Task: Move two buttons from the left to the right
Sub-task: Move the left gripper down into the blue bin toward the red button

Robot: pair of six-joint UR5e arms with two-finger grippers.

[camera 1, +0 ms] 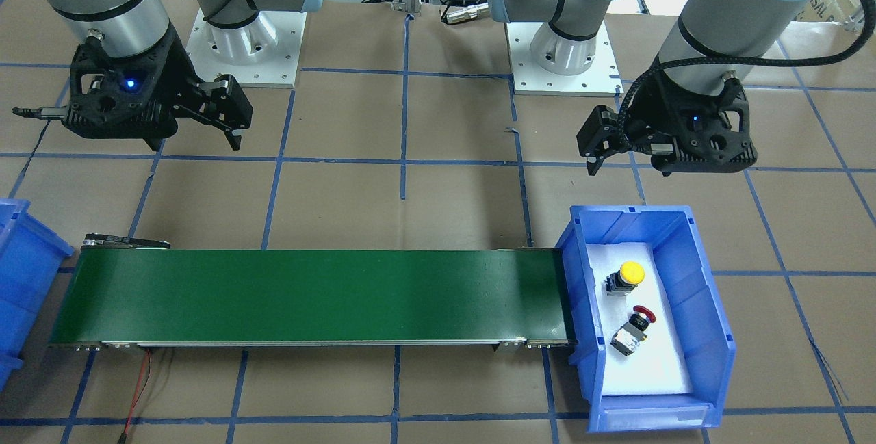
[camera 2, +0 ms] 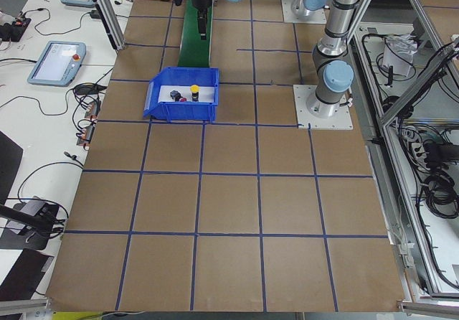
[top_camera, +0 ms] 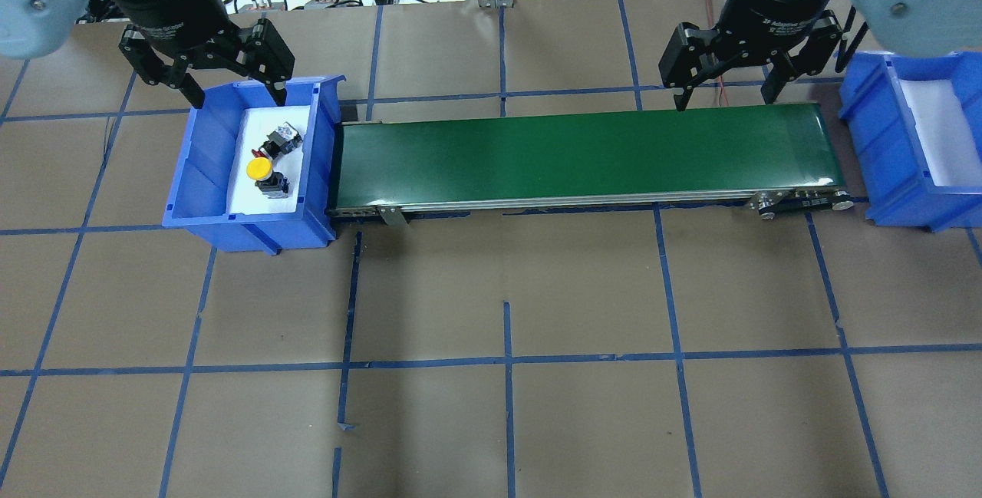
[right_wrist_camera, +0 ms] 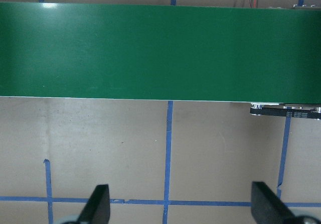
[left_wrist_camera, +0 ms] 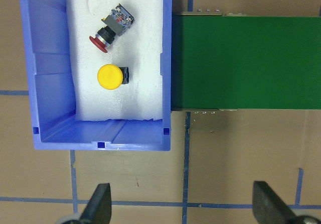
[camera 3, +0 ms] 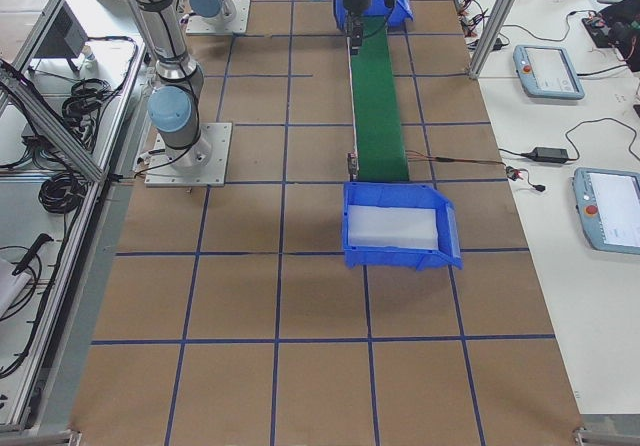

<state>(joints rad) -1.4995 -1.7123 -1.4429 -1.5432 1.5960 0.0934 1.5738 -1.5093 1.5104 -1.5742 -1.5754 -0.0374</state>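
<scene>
1. Front view: the buttons are lying on foam in the left bin (camera 1: 712,307), at the belt's (camera 1: 308,293) end, handy for sending across. The yellow button (camera 1: 630,273) is sitting nearer the robot-side wall, the red button (camera 1: 636,326) behind it. The left gripper (camera 1: 597,148) is hanging outside that wall, jaws wide, holding nothing.
2. Overhead: the right gripper (top_camera: 725,99) is hanging at the belt's other end, beside the right bin (top_camera: 874,153), jaws wide, empty.
3. Left wrist: both buttons are sitting well ahead of the fingers (left_wrist_camera: 100,204), not between them.
4. Right wrist: only belt and table are showing.
</scene>
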